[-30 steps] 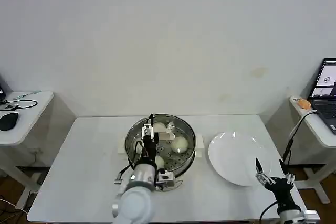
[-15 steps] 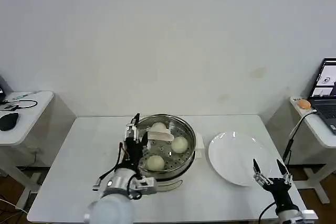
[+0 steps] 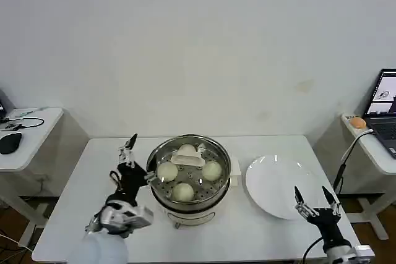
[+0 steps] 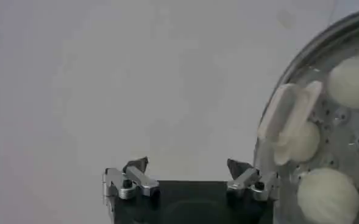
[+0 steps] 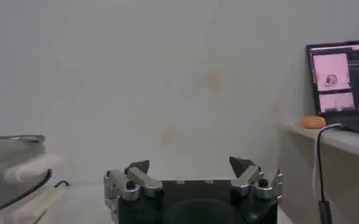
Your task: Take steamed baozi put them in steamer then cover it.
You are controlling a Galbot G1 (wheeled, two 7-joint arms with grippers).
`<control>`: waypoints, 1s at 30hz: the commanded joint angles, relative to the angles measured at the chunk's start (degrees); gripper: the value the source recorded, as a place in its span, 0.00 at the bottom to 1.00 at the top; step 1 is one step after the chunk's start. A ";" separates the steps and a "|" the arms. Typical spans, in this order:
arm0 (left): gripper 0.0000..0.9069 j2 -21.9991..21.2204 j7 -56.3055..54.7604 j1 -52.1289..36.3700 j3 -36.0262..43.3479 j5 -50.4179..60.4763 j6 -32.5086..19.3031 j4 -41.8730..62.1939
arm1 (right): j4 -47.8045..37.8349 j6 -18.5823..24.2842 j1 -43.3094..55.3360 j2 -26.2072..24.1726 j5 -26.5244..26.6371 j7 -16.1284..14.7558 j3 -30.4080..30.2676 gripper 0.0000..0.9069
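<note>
The steamer [image 3: 190,177] is sitting mid-table with the cover [image 3: 189,164] already lying on it, its cream handle [image 3: 188,159] at the centre. Four steamed baozi [image 3: 183,191] are showing through the glass. The left gripper [image 3: 131,160] is hovering just beside the steamer's left rim, fingers spread and holding nothing. The right gripper [image 3: 312,202] is waiting released, by the near right edge of the white plate [image 3: 279,187] right of the steamer.
</note>
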 commanded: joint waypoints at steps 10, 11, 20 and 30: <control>1.00 -4.92 -3.65 16.76 -21.60 -39.18 -10.78 6.84 | 4.22 -8.43 -1.48 -7.40 -0.91 7.89 -6.69 1.00; 1.00 -5.04 -3.58 17.23 -21.93 -39.92 -10.99 6.80 | 4.08 -8.47 -1.49 -7.34 -0.95 8.04 -6.82 1.00; 1.00 -6.82 -3.78 21.48 -22.90 -41.19 -12.65 6.28 | 3.35 -9.22 -1.56 -7.20 -2.56 9.22 -7.36 1.00; 1.00 -7.68 -4.03 23.32 -22.06 -41.07 -13.10 5.76 | 4.17 -11.60 -1.85 -8.22 -2.05 9.17 -7.90 1.00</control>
